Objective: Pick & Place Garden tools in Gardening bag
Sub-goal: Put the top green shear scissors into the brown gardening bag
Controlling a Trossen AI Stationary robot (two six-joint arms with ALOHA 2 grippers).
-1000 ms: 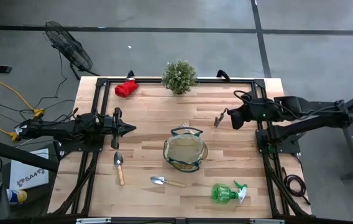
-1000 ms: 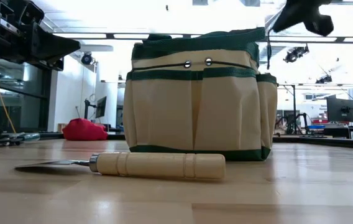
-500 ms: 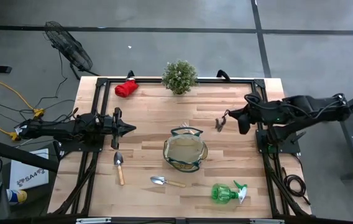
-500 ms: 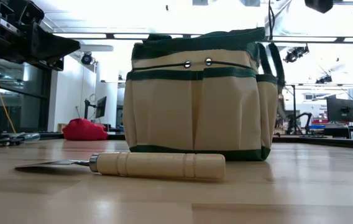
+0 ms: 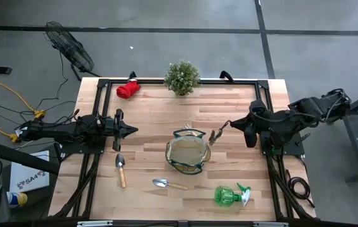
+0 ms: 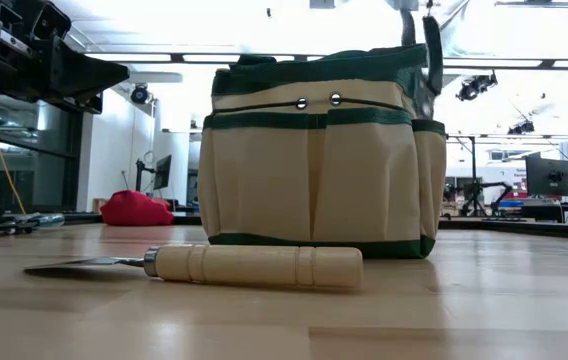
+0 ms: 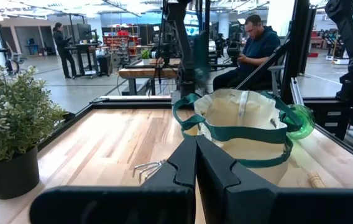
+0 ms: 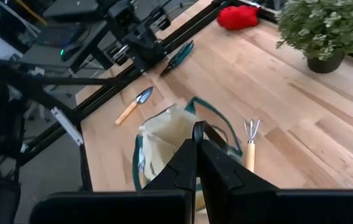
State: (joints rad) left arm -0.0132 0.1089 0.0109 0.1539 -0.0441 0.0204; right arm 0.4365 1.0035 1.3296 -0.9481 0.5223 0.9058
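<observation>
High view: right gripper (image 5: 229, 123) fingers clamped on small tool (image 5: 215, 134) at bag (image 5: 188, 153) rim, frame centre; mistimed release risks drop onto bench (image 5: 154, 113). Left gripper (image 5: 132, 130) fingers together, idle.

Wooden bench (image 5: 154, 107) with black frame. On it: gardening bag (image 5: 188, 153) near centre; potted plant (image 5: 182, 77) at far edge; red glove bundle (image 5: 127, 89) at far left corner; two trowels (image 5: 121, 169) (image 5: 169, 184) on near side, left of bag; green spray bottle (image 5: 230, 195) near front right.
</observation>
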